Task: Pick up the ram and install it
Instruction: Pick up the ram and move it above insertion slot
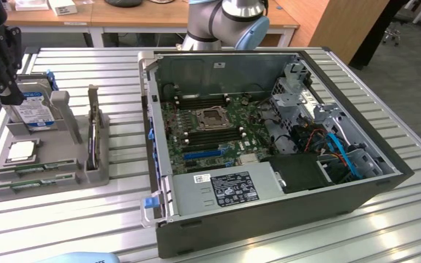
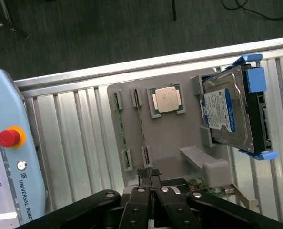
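Wrist view first: we see the fingers [image 2: 142, 185] pressed together with nothing between them, their tips hovering over one edge of the grey tray [image 2: 179, 136]. The ram [image 2: 140, 126] lies in that tray as two long green sticks side by side, each seated in its own slot and untouched. The fingertips are nearest to the end of one stick. Beside the sticks sits the square silver CPU [image 2: 166, 100], and beyond it the blue-labelled hard drive [image 2: 229, 114] stands on edge in blue rails. A teach pendant [image 2: 8, 157] with a red button rests at the side.

From the exterior view we place the tray [image 1: 72, 150] on the slatted tabletop [image 1: 86, 219] at the exterior view's left. The ram [image 1: 35, 168] lies along the tray's near edge, well apart from the open computer case [image 1: 269, 219] and its motherboard [image 1: 210, 126]. The fingers [image 1: 11, 96] hang in front of the hard drive [image 1: 35, 112].
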Motion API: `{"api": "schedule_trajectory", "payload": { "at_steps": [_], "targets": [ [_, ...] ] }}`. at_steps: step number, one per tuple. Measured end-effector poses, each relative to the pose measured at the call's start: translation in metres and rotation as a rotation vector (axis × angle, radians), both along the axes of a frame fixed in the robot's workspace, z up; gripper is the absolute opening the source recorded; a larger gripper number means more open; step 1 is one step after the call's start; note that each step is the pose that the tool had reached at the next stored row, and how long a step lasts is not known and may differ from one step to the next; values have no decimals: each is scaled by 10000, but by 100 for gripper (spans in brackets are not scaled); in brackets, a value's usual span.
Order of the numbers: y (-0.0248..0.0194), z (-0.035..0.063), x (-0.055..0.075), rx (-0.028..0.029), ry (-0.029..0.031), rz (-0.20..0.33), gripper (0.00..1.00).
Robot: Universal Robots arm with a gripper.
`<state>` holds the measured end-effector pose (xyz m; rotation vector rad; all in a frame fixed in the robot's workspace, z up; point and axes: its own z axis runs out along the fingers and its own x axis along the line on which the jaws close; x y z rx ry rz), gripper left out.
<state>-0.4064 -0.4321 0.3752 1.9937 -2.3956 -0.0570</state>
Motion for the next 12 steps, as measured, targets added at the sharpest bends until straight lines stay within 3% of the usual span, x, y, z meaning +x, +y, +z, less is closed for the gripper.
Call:
{"api": "schedule_trajectory", "payload": {
  "at_steps": [12],
  "targets": [
    [0, -2, 6, 0, -1, 422, 10]
  ]
}}
